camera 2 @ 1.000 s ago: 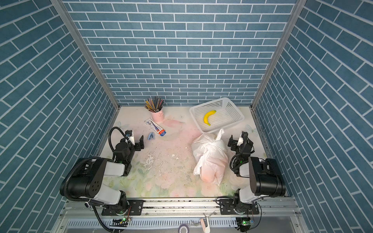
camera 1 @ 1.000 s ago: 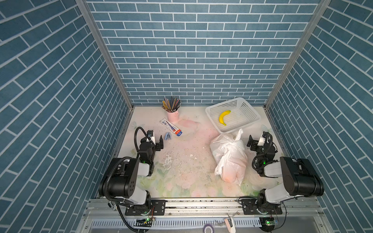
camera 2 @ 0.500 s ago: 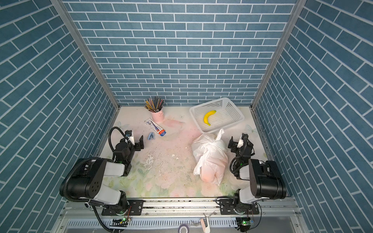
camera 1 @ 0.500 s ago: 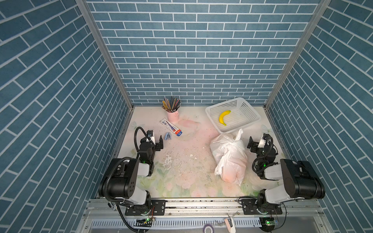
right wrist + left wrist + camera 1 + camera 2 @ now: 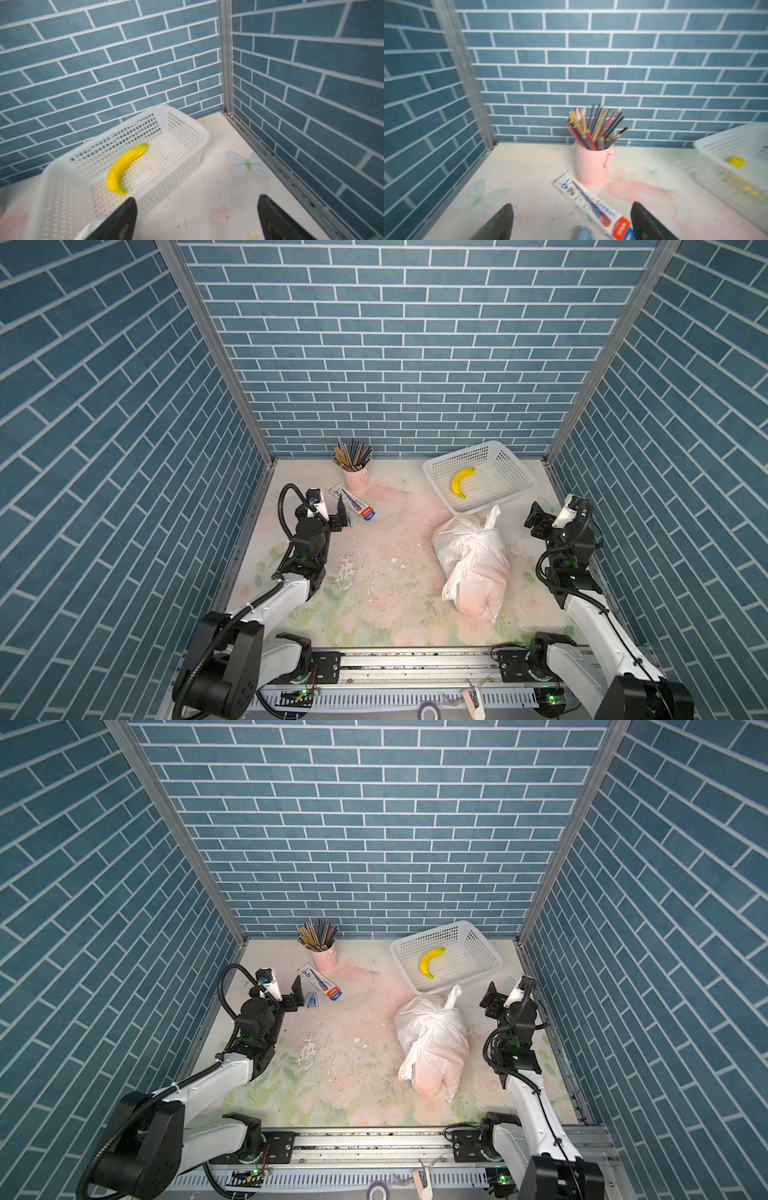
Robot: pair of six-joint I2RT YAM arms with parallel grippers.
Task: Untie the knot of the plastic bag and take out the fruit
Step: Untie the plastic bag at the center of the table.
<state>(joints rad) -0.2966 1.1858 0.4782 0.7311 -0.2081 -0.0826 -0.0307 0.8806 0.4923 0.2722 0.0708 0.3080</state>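
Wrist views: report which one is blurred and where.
Left wrist view: blurred throughout, the pencil cup soft, the basket at the picture's edge smeared most. Right wrist view: mostly sharp, the banana crisp, only one picture corner smeared.

I am working in a robotics test booth: the walls (image 5: 395,344) are flat panels printed with blue brick, joined by bare aluminium posts (image 5: 218,352). The table (image 5: 386,580) wears a worn flowery print. The left arm (image 5: 278,597) and right arm (image 5: 590,614) are mounted on a metal rail (image 5: 415,662) along its front edge.
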